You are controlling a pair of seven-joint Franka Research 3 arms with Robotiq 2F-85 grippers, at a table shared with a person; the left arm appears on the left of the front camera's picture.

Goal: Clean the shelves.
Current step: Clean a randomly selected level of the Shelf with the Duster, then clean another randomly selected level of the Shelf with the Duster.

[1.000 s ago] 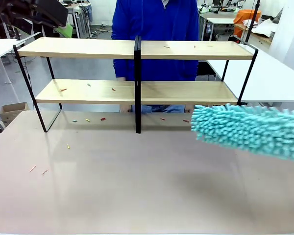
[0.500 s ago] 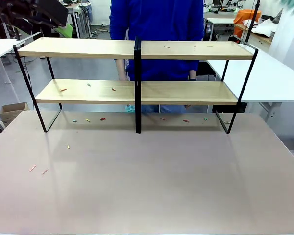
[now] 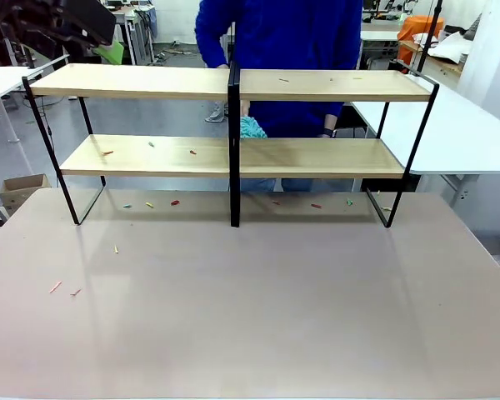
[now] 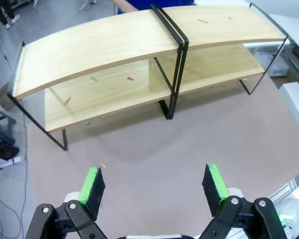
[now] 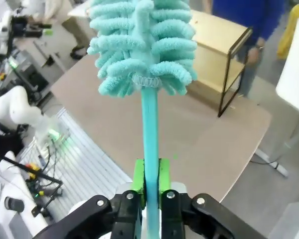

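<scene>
Two things worry me here. The right gripper (image 5: pixel 150 181) is pinched tight partway up the duster (image 5: pixel 142 45) handle, so the long stick and its fluffy head hang off one small grip, seemingly out past the table's right edge. If the head takes a side load brushing a board, I'd guess the handle twists in the pads.

Second, the shelves (image 3: pixel 233 142) stand along the far edge of the table (image 3: pixel 250 317) on a thin frame, with a person (image 3: pixel 283 33) right behind. A hard sweep could shove the rack toward them, or the head could snag on the central upright. The coloured crumbs (image 3: pixel 107 152) on the boards would probably just drop onto the table, where more already lie.

The left gripper (image 4: pixel 153 185) hangs above the table's near side, fingers spread wide with nothing between them.

Versus a second ago, the duster head stretched low across the right end of the shelves in the front view, and it has since swung off that side. A teal fluffy something (image 3: pixel 252 127) behind the upright (can't tell what) sat under the lower board half a second back and is now up between the two boards. The person has drifted a bit right.
</scene>
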